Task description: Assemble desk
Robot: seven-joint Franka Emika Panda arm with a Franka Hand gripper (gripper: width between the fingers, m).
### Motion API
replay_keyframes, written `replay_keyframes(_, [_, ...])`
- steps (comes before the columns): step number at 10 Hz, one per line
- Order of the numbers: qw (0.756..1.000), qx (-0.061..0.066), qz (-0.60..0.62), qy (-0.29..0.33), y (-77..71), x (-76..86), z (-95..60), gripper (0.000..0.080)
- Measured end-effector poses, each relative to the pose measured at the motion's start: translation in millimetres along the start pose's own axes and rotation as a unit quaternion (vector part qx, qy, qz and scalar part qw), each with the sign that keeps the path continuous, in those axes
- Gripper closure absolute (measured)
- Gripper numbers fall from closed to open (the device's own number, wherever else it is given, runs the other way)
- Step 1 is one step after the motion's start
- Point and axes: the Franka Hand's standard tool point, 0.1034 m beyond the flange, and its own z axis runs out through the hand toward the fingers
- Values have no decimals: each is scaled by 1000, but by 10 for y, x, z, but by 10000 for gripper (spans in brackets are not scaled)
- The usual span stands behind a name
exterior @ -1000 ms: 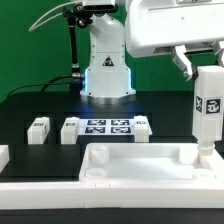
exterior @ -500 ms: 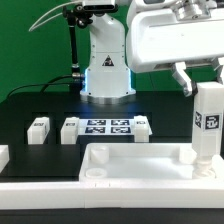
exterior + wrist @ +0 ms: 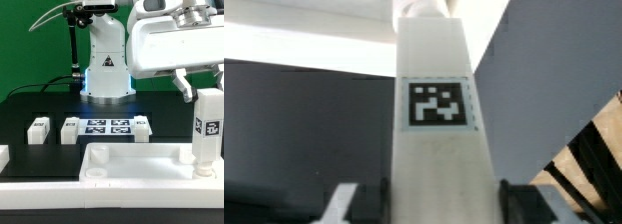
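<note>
Here the claw [image 3: 434,205] is closed on the upper end of an upright leg [image 3: 209,128], which stands directly below it. The leg's lower end meets the rimmed top [image 3: 130,165] at its corner on the exterior view's right.

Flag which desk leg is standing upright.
The leg at the exterior view's right, upright at the desk top's corner; the other legs lie flat on the table.

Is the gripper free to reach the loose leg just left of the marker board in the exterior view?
Probably not yet: the gripper seems shut on the upright leg standing in the desk top's corner. The loose leg itself lies in the open, nothing over it.
</note>
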Motion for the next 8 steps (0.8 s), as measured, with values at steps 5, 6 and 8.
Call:
replay_keyframes(5, [1000, -1, 3, -3, 28, -119, 131, 511])
replay_keyframes(6, [1000, -1, 2, -1, 18, -120, 132, 511])
replay_keyframes(8, [1000, -3, 2, 9, 16, -124, 135, 511])
